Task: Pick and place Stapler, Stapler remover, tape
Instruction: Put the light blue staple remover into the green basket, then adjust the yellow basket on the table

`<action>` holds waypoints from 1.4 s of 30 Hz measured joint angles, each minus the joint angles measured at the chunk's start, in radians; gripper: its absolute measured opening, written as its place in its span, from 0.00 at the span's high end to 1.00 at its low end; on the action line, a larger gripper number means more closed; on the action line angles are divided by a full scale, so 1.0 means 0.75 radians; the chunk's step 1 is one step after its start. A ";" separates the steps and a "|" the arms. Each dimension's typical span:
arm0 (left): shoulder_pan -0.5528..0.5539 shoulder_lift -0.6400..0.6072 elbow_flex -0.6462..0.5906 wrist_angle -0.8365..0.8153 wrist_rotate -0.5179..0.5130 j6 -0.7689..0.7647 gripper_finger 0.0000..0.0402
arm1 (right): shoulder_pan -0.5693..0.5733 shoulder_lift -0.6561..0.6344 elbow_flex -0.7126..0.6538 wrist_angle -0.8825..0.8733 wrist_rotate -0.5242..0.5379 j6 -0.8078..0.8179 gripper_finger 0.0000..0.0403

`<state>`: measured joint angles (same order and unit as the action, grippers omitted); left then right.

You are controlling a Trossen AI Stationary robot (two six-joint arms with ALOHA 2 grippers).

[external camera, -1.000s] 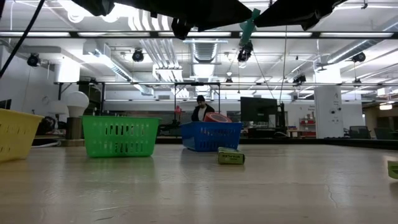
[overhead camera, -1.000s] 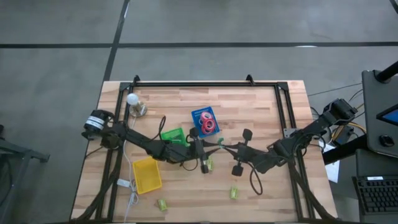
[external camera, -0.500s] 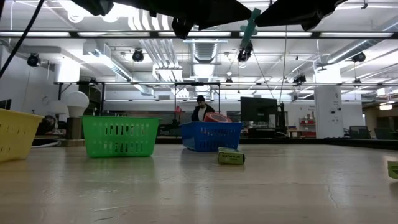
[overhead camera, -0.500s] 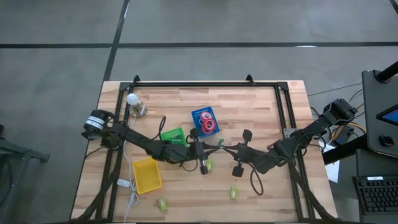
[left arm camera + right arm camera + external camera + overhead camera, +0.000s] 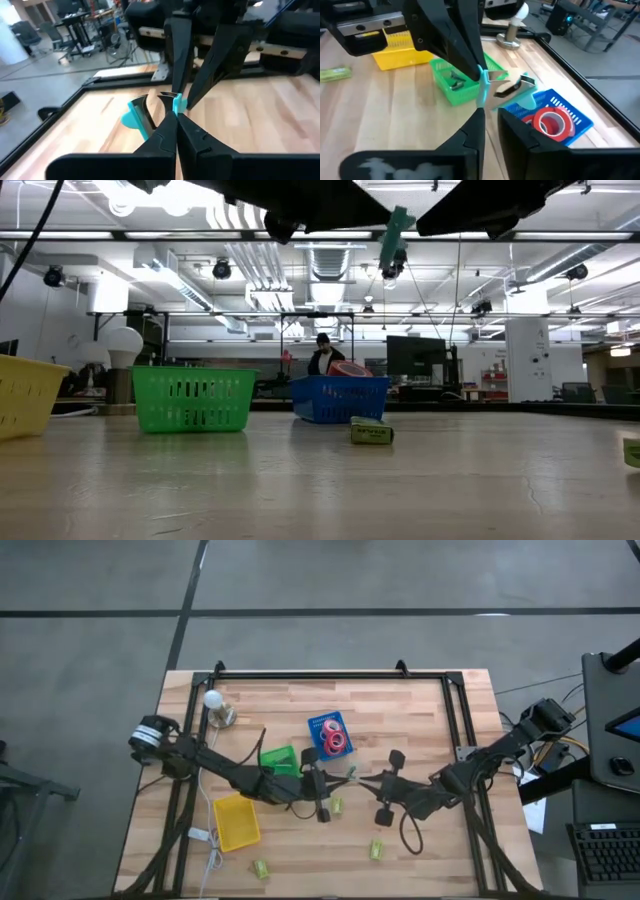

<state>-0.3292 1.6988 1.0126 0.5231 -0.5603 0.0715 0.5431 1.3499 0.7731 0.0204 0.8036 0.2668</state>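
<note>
Left hand (image 5: 330,781): it hung above the middle of the counter (image 5: 420,710), fingers pinched together on a teal stapler remover (image 5: 142,116), tip to tip with the right hand.
Right hand (image 5: 372,780): it met the left hand over the counter, its fingers a little apart with the teal remover's handle just past their tips; whether they touched it could not be told.
Stapler remover: it was held in the air between the two hands, clear of the counter, its metal claws showing in the right wrist view.
Tape (image 5: 335,738): red-pink rolls lay in the blue bin (image 5: 316,726), just beyond the hands.
Green bin (image 5: 277,757): it stood beside the left hand, a dark object inside.
Yellow bin (image 5: 236,820): it sat nearer the left arm's side.
Staplers (image 5: 376,850): small green ones lay scattered on the counter.
Writing: none could be read.
</note>
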 joint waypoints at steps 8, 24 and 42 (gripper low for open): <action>-0.017 -0.075 -0.002 -0.386 -0.141 -0.171 1.00 | 0.000 -0.001 0.000 -0.030 -0.032 0.025 0.72; -0.121 -0.245 -0.008 -1.692 -0.364 -1.445 0.99 | -0.001 0.001 -0.005 -0.033 -0.111 0.061 0.66; -0.102 -0.227 -0.072 -1.651 -0.258 -1.519 0.91 | 0.000 0.003 -0.064 -0.032 -0.131 0.106 0.66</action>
<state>-0.4057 1.5288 0.9588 -0.7155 -0.7535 -1.0679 0.5430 1.3521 0.7249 -0.0036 0.7052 0.3465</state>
